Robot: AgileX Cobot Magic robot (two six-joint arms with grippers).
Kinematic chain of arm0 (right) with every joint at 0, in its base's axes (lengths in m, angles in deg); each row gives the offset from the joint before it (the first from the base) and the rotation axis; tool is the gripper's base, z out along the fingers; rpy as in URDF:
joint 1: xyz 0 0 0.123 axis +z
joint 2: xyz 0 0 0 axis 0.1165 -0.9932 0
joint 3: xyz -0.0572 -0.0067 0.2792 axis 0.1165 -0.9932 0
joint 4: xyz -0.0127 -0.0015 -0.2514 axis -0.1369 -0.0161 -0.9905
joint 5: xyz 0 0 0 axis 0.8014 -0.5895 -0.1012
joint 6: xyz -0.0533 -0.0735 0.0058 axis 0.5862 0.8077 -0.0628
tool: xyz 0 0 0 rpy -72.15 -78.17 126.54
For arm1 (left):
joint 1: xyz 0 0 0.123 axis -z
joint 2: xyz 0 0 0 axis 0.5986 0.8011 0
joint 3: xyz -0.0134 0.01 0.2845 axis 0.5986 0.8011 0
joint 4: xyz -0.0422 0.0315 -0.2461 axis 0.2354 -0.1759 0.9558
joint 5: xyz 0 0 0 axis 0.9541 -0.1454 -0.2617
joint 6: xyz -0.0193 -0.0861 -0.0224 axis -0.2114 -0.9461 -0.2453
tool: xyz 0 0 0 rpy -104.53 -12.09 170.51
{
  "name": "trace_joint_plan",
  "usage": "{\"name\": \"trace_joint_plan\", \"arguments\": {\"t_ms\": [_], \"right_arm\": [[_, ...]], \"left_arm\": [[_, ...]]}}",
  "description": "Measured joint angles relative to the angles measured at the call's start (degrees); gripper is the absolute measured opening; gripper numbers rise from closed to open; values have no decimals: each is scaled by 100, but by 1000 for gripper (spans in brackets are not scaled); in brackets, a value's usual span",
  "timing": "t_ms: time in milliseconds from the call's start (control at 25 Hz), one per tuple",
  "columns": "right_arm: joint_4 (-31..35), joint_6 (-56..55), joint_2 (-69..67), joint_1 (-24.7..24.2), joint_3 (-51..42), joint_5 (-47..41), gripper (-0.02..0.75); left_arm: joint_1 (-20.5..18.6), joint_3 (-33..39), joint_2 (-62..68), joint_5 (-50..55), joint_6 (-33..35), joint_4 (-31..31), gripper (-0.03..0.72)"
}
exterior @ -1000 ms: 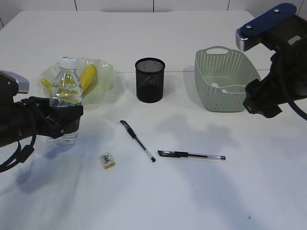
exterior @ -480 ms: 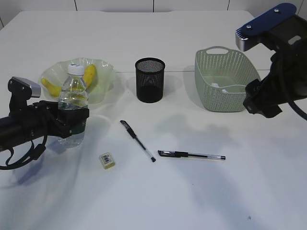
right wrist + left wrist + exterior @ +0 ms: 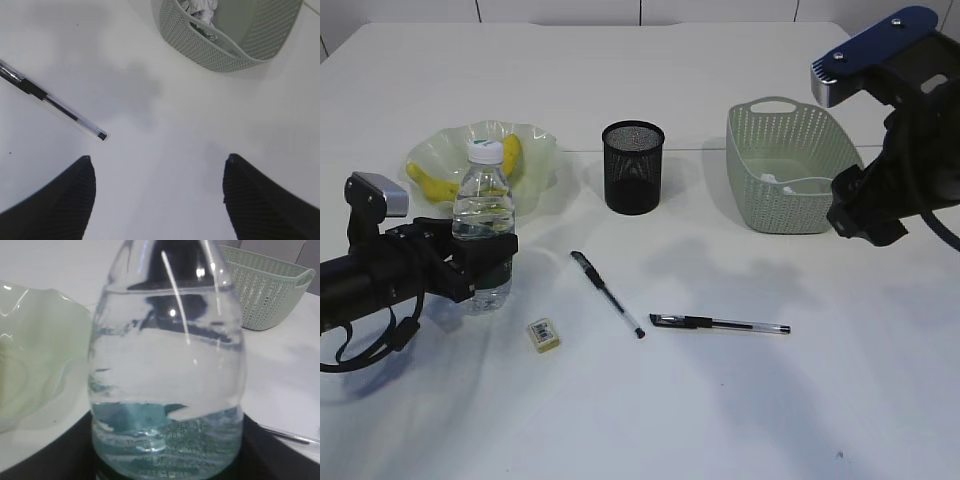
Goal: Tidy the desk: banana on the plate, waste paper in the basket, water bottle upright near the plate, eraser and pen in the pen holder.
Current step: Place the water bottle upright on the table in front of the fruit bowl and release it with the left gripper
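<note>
My left gripper [image 3: 480,262] is shut on the clear water bottle [image 3: 485,215], which stands upright just in front of the pale green plate [image 3: 535,150]. The bottle [image 3: 167,370] fills the left wrist view. The banana [image 3: 510,155] lies on the plate. Two pens [image 3: 606,292] [image 3: 720,324] and the small eraser [image 3: 543,334] lie on the table. The black mesh pen holder [image 3: 632,167] stands at mid-back. Crumpled waste paper [image 3: 200,10] lies in the green basket [image 3: 785,165]. My right gripper [image 3: 157,197] is open and empty, hovering above the table right of the basket.
The white table's far edge runs behind the plate and basket. One pen's tip [image 3: 55,102] shows in the right wrist view, left of the right gripper. The basket's rim [image 3: 270,280] shows behind the bottle in the left wrist view.
My left gripper has carried the bottle to the right and a little nearer, lowering it in front of the plate. The right arm has not moved.
</note>
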Motion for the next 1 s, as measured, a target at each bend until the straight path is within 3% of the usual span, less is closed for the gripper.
{"name": "trace_joint_plan", "arguments": {"t_ms": [480,1000], "right_arm": [[0,0,0,0,0,10,589],[-55,0,0,0,0,10,589]], "left_arm": [[0,365,73,358,518,-61,534],[0,413,-535,458,541,35,636]]}}
